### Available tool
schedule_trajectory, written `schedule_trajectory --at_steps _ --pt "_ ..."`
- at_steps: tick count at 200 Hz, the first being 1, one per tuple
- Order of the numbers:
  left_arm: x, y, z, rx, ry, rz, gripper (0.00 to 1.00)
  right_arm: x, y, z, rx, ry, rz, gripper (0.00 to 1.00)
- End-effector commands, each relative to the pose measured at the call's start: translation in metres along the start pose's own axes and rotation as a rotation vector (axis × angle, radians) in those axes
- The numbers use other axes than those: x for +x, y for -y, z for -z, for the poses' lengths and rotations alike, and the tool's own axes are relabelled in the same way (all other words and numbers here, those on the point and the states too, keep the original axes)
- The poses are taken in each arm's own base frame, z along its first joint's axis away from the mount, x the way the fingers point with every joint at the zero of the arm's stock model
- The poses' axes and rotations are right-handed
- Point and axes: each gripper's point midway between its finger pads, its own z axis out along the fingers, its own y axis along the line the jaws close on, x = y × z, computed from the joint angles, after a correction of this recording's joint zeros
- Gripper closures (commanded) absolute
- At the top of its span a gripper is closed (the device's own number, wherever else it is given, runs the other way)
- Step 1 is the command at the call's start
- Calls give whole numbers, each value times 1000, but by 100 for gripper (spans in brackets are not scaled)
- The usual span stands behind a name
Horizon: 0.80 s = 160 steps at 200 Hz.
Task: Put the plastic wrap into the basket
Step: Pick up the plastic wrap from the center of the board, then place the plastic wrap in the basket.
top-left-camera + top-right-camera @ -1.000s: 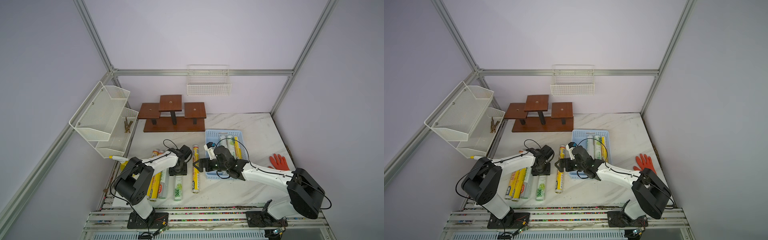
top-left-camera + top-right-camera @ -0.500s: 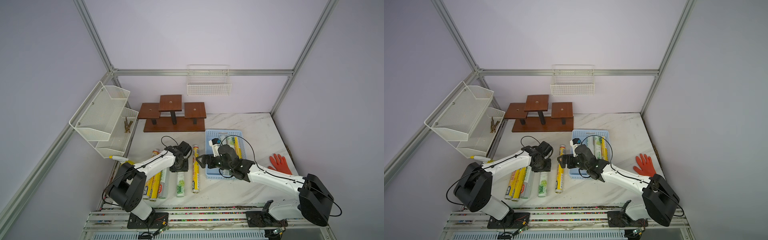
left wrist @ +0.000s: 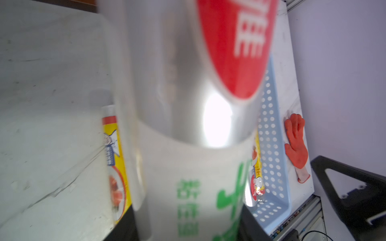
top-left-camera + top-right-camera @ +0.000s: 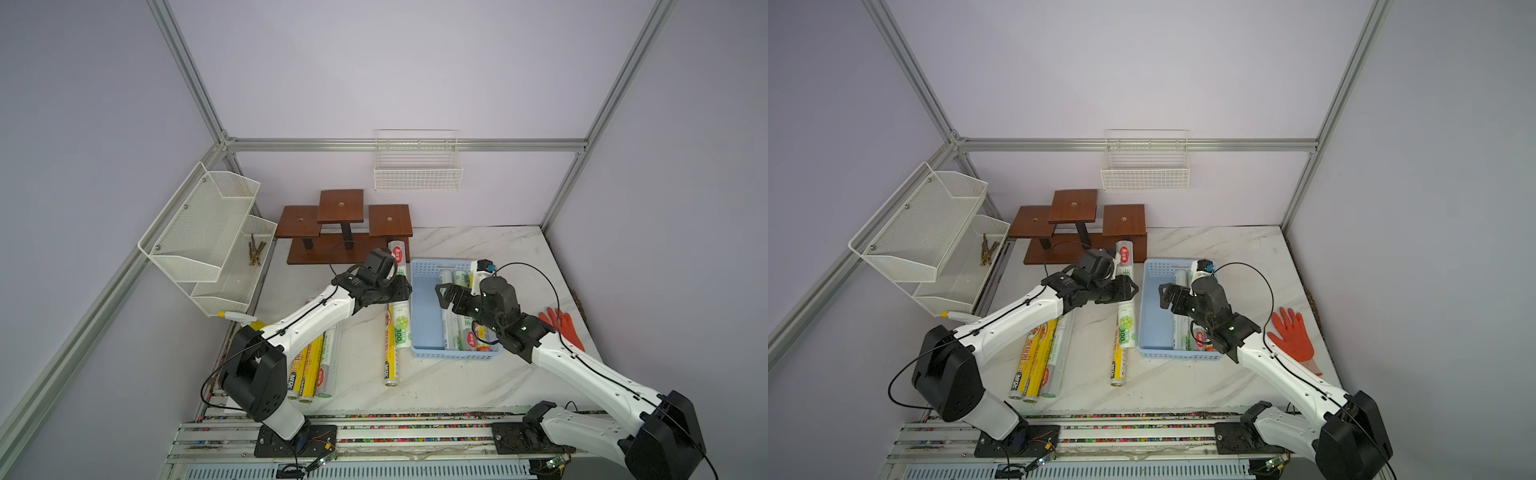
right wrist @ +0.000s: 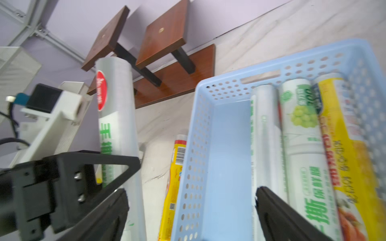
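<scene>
Presently, a white-green plastic wrap roll with a red logo (image 4: 398, 254) is gripped mid-length by the left gripper (image 4: 397, 291), just beside the perforated light blue plastic basket (image 4: 426, 320). The right gripper (image 4: 451, 296) is held wide open over that basket; three rolls (image 5: 300, 133) are seen lying inside.

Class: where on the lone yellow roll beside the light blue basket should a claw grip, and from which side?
From above, probably, on the yellow plastic-wrap roll's exposed near half, jaws across its width: it lies flat alongside the light blue perforated basket, its far half under the white-green roll in the left claw.
</scene>
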Motion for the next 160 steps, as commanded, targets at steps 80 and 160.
schedule_trajectory --at_steps 80,160 --pt "-13 65 -59 119 -76 29 77 14 53 13 88 -75 -55 1" --pt "-6 58 -102 23 -151 8 77 35 59 6 60 -121 -112 1"
